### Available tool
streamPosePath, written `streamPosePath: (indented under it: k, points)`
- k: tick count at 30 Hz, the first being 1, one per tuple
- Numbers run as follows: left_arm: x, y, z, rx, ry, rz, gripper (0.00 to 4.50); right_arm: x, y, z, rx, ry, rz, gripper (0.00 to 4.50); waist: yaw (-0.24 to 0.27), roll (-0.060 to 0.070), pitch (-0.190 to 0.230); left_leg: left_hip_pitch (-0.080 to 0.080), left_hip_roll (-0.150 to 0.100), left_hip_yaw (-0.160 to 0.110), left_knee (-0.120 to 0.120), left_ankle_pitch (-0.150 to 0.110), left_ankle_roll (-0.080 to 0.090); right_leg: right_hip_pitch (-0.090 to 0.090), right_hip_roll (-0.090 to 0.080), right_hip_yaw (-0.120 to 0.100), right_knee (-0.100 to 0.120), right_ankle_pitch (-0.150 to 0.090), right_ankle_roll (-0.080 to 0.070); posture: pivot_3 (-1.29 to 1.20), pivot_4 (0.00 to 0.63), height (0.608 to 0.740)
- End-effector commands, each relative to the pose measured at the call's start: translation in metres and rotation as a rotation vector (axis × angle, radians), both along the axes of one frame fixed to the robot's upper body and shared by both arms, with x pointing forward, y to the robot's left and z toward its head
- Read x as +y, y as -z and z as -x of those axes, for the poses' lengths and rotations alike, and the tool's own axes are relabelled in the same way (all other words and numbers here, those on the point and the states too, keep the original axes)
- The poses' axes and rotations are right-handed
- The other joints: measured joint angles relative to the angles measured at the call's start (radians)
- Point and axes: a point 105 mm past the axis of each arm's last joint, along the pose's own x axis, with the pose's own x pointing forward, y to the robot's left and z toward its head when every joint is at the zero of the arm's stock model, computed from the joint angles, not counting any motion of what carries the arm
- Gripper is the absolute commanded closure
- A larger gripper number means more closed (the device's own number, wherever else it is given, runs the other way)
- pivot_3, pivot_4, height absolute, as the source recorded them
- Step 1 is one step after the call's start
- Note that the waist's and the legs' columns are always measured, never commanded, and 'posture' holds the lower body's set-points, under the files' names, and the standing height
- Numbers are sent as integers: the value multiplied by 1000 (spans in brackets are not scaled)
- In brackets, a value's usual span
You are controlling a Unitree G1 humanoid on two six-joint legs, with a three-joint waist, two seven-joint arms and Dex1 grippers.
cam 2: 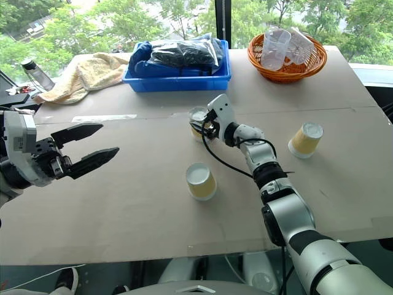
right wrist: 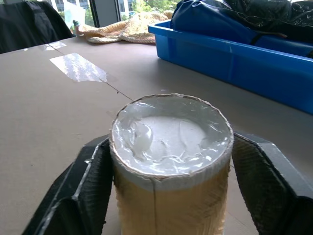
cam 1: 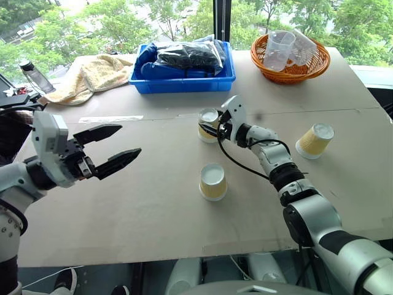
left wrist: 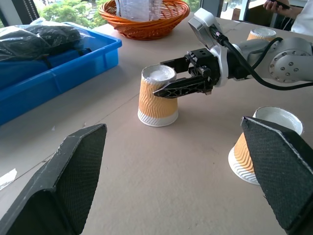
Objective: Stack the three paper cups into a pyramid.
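Three tan ribbed paper cups stand upside down on the brown table [cam 1: 123, 203]. The far cup [cam 1: 206, 117] sits between the black fingers of my right gripper [cam 1: 212, 129], which is shut on its upper sides; in the right wrist view both pads press against this cup [right wrist: 171, 132]. A second cup [cam 1: 213, 181] stands alone nearer the front, in the middle. The third cup [cam 1: 314, 141] is off to the right, apart from the others. My left gripper [cam 1: 120, 145] hovers open over the table's left side, holding nothing and pointing toward the cups.
At the back, a blue bin [cam 1: 184, 83] holds a black bag. To its right, a wicker basket [cam 1: 319, 64] holds clear measuring cups. A yellow towel [cam 1: 92, 74] and a bottle [cam 1: 34, 77] lie at the back left. A person's hand [left wrist: 279, 5] shows beyond the table.
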Motion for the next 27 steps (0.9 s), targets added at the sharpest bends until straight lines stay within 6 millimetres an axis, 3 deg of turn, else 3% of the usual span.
streamPosePath:
  k: [1, 5, 8, 13, 18, 27]
  points:
    - [-3, -10, 0, -45, 20, -6, 0, -1, -20, 0, -61, -6, -41, 2384, 0, 0, 0, 0, 0, 0, 0, 0, 0, 0, 0, 0, 0, 0, 0, 0, 150, 740]
    - [-12, -9, -2, -35, 65, -6, 0, -13, -32, 3, -114, 5, -70, 2384, 1, 0, 0, 0, 0, 0, 0, 0, 0, 0, 0, 0, 0, 0, 0, 0, 150, 740]
    - [-24, -8, -4, -34, 114, -23, 0, -32, -37, 17, -138, -25, -85, 2384, 7, 0, 0, -1, 0, 0, 0, 0, 0, 0, 0, 0, 0, 0, 0, 0, 150, 740]
    - [-56, -2, -3, -2, 262, -48, 0, -74, -33, 54, -136, -83, -45, 2384, 24, 0, 0, -3, 0, -1, 0, 0, 0, 0, -1, -1, -1, 0, 0, 0, 150, 740]
    - [-77, 2, -5, 19, 398, -92, 0, -100, -20, 99, -92, -140, 21, 2384, 26, 1, 1, -2, 0, 0, 0, 0, 0, 0, 0, 0, -1, 0, 0, 0, 150, 740]
    - [-95, 12, -1, 107, 647, -187, 0, -111, 10, 160, 48, -201, 80, 2384, 34, 0, 2, -2, 0, 1, 1, -1, 1, 1, 0, 0, -1, 0, 0, 0, 150, 740]
